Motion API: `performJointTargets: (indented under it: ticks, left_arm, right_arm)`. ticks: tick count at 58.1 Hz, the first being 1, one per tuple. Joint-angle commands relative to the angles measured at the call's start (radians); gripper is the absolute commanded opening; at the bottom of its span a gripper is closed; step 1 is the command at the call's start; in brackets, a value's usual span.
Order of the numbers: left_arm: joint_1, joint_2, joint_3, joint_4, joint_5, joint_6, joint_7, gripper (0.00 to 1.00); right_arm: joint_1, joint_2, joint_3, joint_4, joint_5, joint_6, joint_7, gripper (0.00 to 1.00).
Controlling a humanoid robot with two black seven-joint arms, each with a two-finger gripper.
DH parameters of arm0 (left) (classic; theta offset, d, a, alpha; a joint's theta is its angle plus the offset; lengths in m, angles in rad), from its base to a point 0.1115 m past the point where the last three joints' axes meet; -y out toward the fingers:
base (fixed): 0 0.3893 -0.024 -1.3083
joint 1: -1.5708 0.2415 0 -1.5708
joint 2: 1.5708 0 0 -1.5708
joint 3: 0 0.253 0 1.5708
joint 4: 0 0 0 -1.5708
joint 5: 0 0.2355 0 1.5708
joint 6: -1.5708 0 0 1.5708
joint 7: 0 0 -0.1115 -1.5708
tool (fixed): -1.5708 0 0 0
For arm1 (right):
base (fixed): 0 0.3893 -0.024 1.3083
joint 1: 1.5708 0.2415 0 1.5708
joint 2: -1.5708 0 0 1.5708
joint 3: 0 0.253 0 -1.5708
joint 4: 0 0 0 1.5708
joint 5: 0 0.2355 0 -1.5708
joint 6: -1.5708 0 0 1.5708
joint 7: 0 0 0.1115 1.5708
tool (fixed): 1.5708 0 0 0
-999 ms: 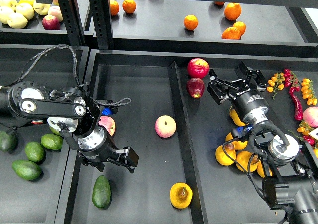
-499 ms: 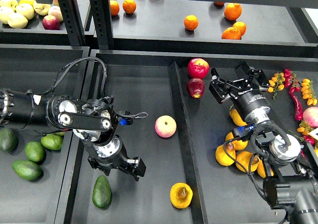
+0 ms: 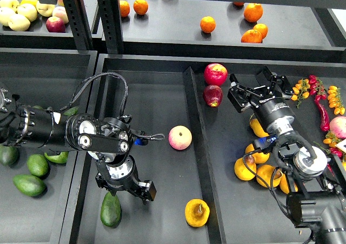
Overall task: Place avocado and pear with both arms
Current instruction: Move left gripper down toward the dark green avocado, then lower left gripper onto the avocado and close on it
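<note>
Avocado (image 3: 111, 210) lies on the middle tray (image 3: 157, 92) floor at seven o'clock, pear (image 3: 197, 212) at five o'clock, apple (image 3: 180, 137) between. Left gripper (image 3: 130, 188) hangs just above the avocado, jaw state cannot be told. Right gripper (image 3: 258, 88) at two o'clock stands open, empty. Risk: the descending left wrist may nudge the smooth avocado, rolling it away.

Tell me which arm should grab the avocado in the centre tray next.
Left. The left gripper hangs right beside the avocado at the tray's near end. The right gripper is up in the far right compartment, across the divider, far from it.
</note>
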Motion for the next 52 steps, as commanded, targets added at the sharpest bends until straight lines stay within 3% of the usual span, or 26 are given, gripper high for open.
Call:
performJointTargets:
  ticks: [1,52]
  left_arm:
    - [-0.002,0.0,0.044,0.014,-0.016,0.0,0.0,0.99]
    - [0.123,0.0,0.064,0.138,-0.022,0.0,0.0,0.99]
  right_arm:
    - [-0.001,0.0,0.0,0.0,0.0,0.0,0.0,0.99]
    - [-0.004,0.0,-0.005,0.002,0.0,0.0,0.0,0.99]
